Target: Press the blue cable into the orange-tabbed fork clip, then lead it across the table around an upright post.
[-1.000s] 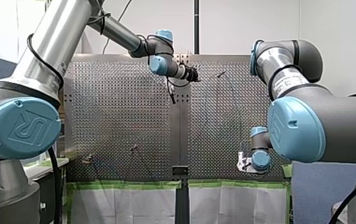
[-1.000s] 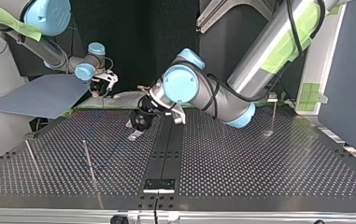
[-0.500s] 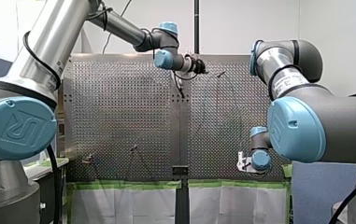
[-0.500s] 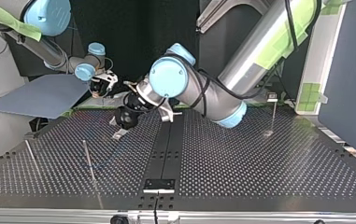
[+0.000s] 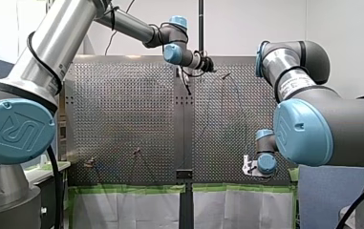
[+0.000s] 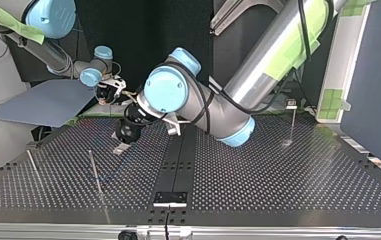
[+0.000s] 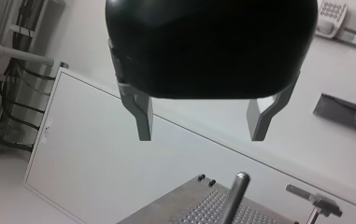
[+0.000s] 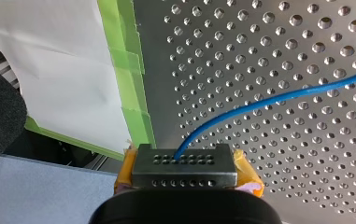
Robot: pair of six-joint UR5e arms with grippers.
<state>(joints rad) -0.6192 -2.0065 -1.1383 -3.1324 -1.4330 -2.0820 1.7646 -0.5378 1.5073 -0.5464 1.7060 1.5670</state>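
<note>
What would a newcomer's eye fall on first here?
My left arm dominates the top view, reaching past the middle, with my left gripper open and empty above the perforated table at that view's left. In the right wrist view, my right gripper is shut on the blue cable, which runs away across it.

Left hand [image 5: 209, 64] at far table [image 5: 122, 119] edge, right hand [image 5: 250, 168] seemingly nearside

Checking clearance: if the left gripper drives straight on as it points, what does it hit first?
Probably nothing close: the left gripper, fingers open, faces only a white panel. The upright post stands under that line, though depth is unclear.
</note>
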